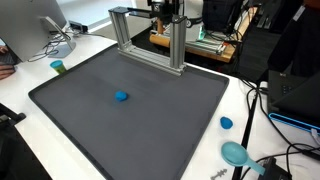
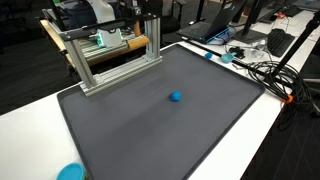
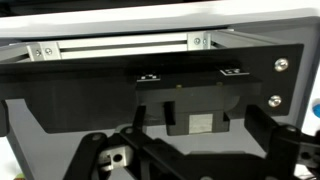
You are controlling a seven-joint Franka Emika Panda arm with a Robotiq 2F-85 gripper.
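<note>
gripper (image 3: 190,165): jaws spread as wide as they go, with a dark block between them. It shows clearly only in the wrist view, where its dark linkages fill the lower part.
gripper's place: close to the frame (image 1: 148,57), whose silver rail with two brackets runs across the top of the wrist view. In both exterior views only a dark shape above the frame's top bar hints at it, too cropped to be sure.
frame (image 2: 120,72): aluminium and upright, standing at one edge of the mat (image 1: 170,125).
ball (image 1: 121,97): small and blue, lying alone on the mat well out in front of the frame, touching nothing else. It lies the same way in an exterior view (image 2: 175,97).
lid (image 1: 226,123): blue, off the mat on the white table (image 1: 25,85), well apart from the frame.
cup (image 1: 58,67): green, off the mat, to one side of the frame.
done: nothing, by the look of it. The ball lies free and no contact shows.
left: all of the handling, since the gripper is empty and well apart from the ball.
</note>
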